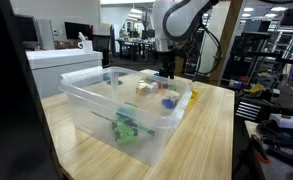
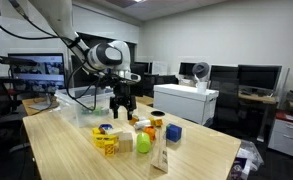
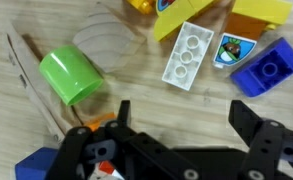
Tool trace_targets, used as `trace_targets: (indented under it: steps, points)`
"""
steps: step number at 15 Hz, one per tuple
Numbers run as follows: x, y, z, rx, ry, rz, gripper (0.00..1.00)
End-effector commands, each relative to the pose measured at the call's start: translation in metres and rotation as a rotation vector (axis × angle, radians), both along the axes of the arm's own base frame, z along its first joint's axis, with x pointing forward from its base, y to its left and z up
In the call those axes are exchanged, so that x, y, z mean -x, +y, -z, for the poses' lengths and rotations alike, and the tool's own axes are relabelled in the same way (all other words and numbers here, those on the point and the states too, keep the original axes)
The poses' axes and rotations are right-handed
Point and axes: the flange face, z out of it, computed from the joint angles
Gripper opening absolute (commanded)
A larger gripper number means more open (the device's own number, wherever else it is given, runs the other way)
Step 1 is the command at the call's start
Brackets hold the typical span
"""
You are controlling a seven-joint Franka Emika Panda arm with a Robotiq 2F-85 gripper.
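Gripper (image 3: 178,118) fingers fill the bottom of the wrist view. They are spread wide, with only bare wooden table (image 3: 146,95) between them, so the claw is released and holds no part. The white brick (image 3: 186,52), a flat eight-stud piece, lies on the table at 12 o'clock from the jaw gap, clear of both fingers and slanted relative to the jaw line. A picture tile (image 3: 226,50) sits just beside the brick at 3 o'clock. A blue brick (image 3: 268,70) lies farther out at 2 o'clock. A green cylinder (image 3: 71,77) rests on its side at 10 o'clock, with a tan piece (image 3: 104,45) at 9 o'clock. In an exterior view the gripper (image 2: 124,103) hangs vertically above the toy cluster, apart from the tabletop. A clear bin (image 1: 81,95) stands on the same table, near the toys. Judged from these positions, the step in hand is the approach: hovering, with no contact made. A grasp on the white brick would call for three actions:

1. Shift toward 12 o'clock to centre the gap over the brick.
2. Rotate the wrist to straddle its narrow sides.
3. Descend straight down.

The adjacent tile leaves little finger clearance at 3 o'clock.
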Motion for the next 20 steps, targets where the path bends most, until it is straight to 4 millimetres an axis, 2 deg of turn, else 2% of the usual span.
trace_targets:
  steps: [1, 6, 10, 13, 15, 20]
  points:
    - [0.015, 0.004, 0.015, 0.004, 0.026, 0.056, 1.00]
    - [0.034, 0.007, 0.010, -0.012, 0.032, 0.105, 1.00]
    - [0.057, 0.001, 0.025, -0.003, 0.053, 0.136, 1.00]
    - [0.064, -0.004, 0.037, -0.007, 0.061, 0.152, 1.00]
    - [0.058, -0.008, 0.040, -0.005, 0.047, 0.159, 1.00]
    - [0.030, -0.008, 0.024, -0.007, -0.034, 0.181, 1.00]
